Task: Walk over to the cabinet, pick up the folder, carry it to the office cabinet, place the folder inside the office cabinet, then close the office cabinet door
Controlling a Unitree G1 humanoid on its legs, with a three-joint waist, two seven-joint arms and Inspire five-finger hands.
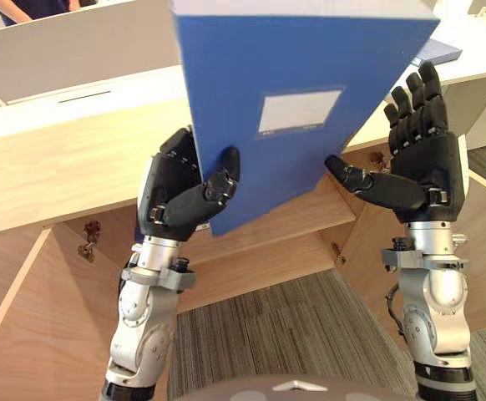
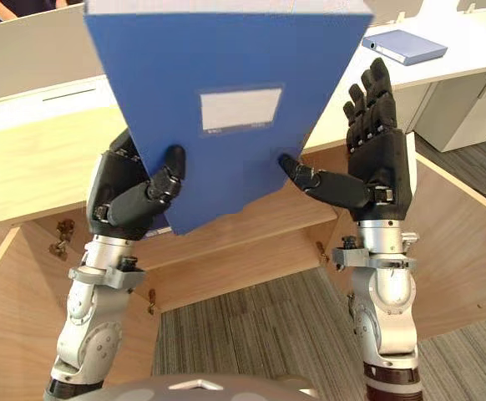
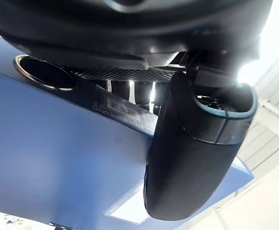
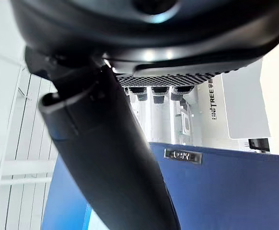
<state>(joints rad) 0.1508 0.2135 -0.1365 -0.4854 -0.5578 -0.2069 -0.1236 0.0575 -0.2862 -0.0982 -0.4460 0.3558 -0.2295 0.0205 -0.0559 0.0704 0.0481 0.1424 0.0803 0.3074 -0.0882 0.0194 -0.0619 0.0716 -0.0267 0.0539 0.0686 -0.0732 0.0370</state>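
Left hand (image 1: pixel 172 199): at lower left edge of folder (image 1: pixel 301 75).
Right hand (image 1: pixel 422 163): right of folder.
Cabinet (image 1: pixel 59 167): behind folder.
Second folder (image 2: pixel 403 46): on surface (image 2: pixel 468 42), behind folder, right.

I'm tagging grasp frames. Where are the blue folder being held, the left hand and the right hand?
blue folder (image 1: pixel 310 58), left eye view, upper front cover.
left hand (image 1: pixel 172 190), left eye view, near the thumb's base.
right hand (image 1: pixel 427 159), left eye view, the palm.

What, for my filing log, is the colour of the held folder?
Blue folder, whitish label; best in the right eye view.
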